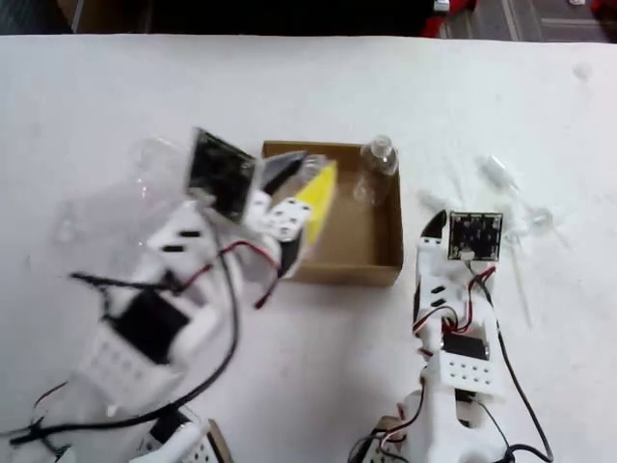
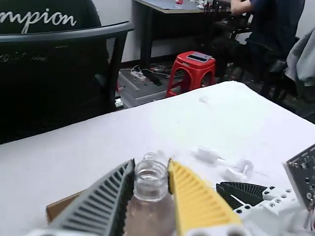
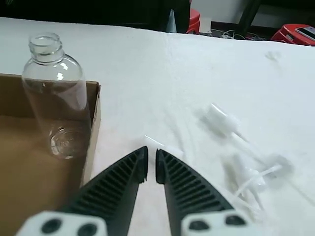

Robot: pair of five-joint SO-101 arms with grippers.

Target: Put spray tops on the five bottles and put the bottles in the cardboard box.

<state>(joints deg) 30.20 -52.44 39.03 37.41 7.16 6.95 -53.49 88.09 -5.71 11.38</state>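
Bottle (image 2: 149, 194) neck clamped in left pincer (image 2: 150, 166), right pincer (image 3: 151, 155) together, spray tops (image 3: 221, 120) near it

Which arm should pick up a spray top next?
Right. The right gripper sits beside the spray tops, holding nothing; the left gripper clamps a bottle.

partial white lettering across black fabric (image 2: 86, 12) behind a chair (image 2: 54, 78)
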